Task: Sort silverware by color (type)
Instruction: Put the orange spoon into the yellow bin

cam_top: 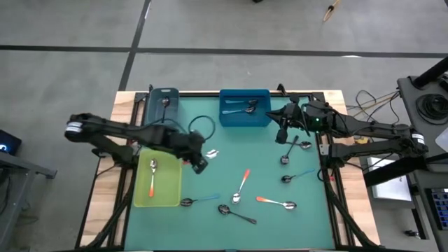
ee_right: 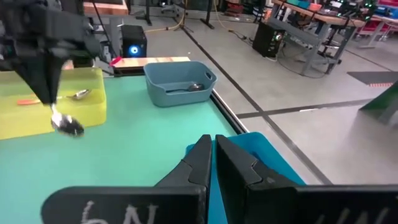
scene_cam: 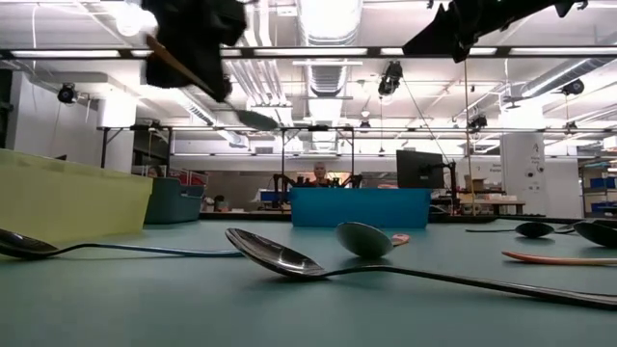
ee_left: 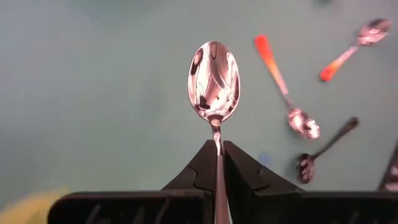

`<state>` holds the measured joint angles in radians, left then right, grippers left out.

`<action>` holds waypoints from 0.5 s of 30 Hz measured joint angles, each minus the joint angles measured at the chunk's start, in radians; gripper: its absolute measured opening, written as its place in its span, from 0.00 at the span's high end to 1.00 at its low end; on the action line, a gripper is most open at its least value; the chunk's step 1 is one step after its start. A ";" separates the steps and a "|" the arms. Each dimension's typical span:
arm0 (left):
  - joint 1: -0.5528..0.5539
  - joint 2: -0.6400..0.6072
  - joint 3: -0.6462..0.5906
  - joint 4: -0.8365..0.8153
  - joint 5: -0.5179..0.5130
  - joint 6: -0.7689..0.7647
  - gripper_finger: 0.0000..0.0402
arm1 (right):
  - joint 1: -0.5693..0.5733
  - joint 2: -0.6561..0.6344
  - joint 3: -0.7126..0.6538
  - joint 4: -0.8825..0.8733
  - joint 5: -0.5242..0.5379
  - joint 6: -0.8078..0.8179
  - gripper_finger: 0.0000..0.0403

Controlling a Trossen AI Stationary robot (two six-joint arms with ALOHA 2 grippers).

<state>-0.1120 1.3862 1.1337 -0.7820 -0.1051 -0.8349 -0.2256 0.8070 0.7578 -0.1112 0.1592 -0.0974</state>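
My left gripper [cam_top: 201, 159] hovers just right of the yellow-green bin [cam_top: 143, 199], shut on a spoon [ee_left: 213, 81] with a shiny bowl. That bin holds an orange-handled spoon [cam_top: 152, 178]. The grey bin [cam_top: 162, 105] holds a dark spoon, and the blue bin [cam_top: 245, 115] holds blue-handled ones. Several spoons lie flat on the mat: orange [cam_top: 241, 183], orange [cam_top: 274, 202], blue [cam_top: 199, 201], blue [cam_top: 297, 175], dark [cam_top: 236, 213]. My right gripper [cam_top: 282, 134] is shut and hangs at the blue bin's right end, touching nothing. My left gripper pinches the spoon by its handle just behind the neck [ee_left: 216, 146], between the two fingertips, the fingers lying along the handle. They slant down from above. The spoon is lifted clear of the mat, tilted with its bowl [scene_cam: 255, 119] lowest. What handle shows looks orange-brown [scene_cam: 188, 69].
Two more dark spoons [cam_top: 288, 154] lie on the mat below my right gripper. The green mat [cam_top: 231, 150] is open between the bins and the spoons. Black frame rails run along the mat's edges. The room beyond holds benches and a person far off.
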 joint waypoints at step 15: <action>-0.440 -0.077 -0.017 -0.506 -0.279 -0.765 1.00 | -0.004 0.001 0.000 0.060 0.000 -0.051 0.97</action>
<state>-0.5518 1.3096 1.1165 -1.2883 -0.3836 -1.5997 -0.2298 0.8082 0.7578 -0.0511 0.1590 -0.1488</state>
